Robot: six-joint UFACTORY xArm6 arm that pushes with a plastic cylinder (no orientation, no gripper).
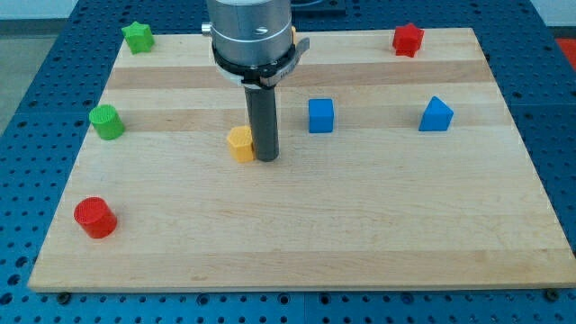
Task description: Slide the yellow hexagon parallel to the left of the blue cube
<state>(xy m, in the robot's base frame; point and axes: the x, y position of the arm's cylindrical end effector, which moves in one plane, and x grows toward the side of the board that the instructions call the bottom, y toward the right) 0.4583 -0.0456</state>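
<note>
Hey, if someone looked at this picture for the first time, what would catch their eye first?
Probably the dark rod dropping from the view's top centre, my tip right beside the small yellow hexagon block, on its right. Next, the blue cube just right of the rod, on the pale wooden board.

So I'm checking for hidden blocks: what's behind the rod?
My tip stands against the yellow hexagon's right side. The rod covers part of that side and a strip of board behind; whether anything lies there can't be seen.

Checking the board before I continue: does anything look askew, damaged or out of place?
Nothing stands out. All blocks sit flat on the board; my tip rests against the yellow hexagon, left of the blue cube.
</note>
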